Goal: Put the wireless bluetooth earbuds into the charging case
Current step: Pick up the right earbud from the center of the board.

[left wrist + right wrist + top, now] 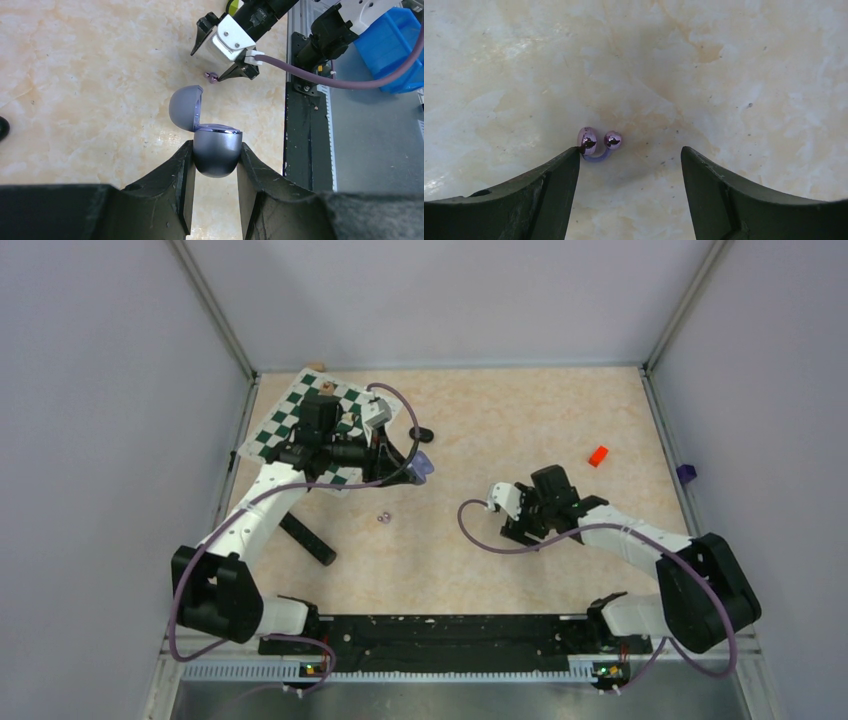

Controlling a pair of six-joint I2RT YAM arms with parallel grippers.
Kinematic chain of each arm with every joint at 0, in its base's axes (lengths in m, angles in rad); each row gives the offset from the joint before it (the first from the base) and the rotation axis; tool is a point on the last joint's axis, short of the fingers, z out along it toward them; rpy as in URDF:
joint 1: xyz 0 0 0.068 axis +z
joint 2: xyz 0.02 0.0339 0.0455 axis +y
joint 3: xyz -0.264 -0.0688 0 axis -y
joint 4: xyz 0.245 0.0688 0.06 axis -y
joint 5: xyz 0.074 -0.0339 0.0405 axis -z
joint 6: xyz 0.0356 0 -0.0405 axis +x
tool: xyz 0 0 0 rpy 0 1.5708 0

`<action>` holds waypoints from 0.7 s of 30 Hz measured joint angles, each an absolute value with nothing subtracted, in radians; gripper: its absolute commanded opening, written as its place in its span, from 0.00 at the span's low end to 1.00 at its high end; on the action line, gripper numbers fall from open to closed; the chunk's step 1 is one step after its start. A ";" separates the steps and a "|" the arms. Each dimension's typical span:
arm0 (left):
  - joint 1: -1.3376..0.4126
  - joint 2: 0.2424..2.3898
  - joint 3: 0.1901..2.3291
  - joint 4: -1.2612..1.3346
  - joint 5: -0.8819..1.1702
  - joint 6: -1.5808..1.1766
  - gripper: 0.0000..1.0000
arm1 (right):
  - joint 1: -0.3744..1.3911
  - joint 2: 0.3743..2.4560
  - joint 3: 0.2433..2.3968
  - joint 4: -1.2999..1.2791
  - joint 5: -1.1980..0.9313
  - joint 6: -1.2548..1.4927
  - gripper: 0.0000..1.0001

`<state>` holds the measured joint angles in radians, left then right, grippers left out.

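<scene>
White arm links (255,510), black joints (215,590), black jaws, purple cables (300,70).

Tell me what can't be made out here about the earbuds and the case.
- Left wrist view: the purple case, clamped in the left gripper, has its lid up, but its rim hides the wells inside.
- Top view: the purple earbud is too small for detail.
- Left wrist view: a dark object is cut off by the left edge.

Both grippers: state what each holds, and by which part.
Left gripper clamps the purple charging case, lid open, by the sides of its lower shell. Right gripper is open and holds nothing; a purple earbud lies loose on the table.
</scene>
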<state>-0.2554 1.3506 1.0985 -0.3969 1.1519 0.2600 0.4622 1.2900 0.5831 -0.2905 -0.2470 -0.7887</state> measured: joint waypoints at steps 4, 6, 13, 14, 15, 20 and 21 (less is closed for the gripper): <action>-0.255 1.351 1.094 -0.395 1.156 0.259 0.00 | 0.463 1.304 0.583 -0.239 -0.214 -0.784 0.73; -0.255 1.351 1.093 -0.393 1.156 0.258 0.00 | 0.463 1.314 0.585 -0.215 -0.198 -0.785 0.73; -0.250 1.351 1.092 -0.389 1.160 0.255 0.00 | 0.458 1.398 0.643 -0.155 -0.135 -0.822 0.73; -0.249 1.351 1.092 -0.388 1.161 0.255 0.00 | 0.454 1.410 0.653 -0.150 -0.128 -0.831 0.73; -0.248 1.351 1.091 -0.388 1.163 0.254 0.00 | 0.451 1.417 0.659 -0.148 -0.122 -0.838 0.73; -0.246 1.351 1.089 -0.384 1.164 0.249 0.00 | 0.413 1.441 0.684 -0.147 -0.101 -0.876 0.73; -0.245 1.351 1.089 -0.383 1.164 0.247 0.00 | 0.404 1.442 0.685 -0.149 -0.098 -0.883 0.74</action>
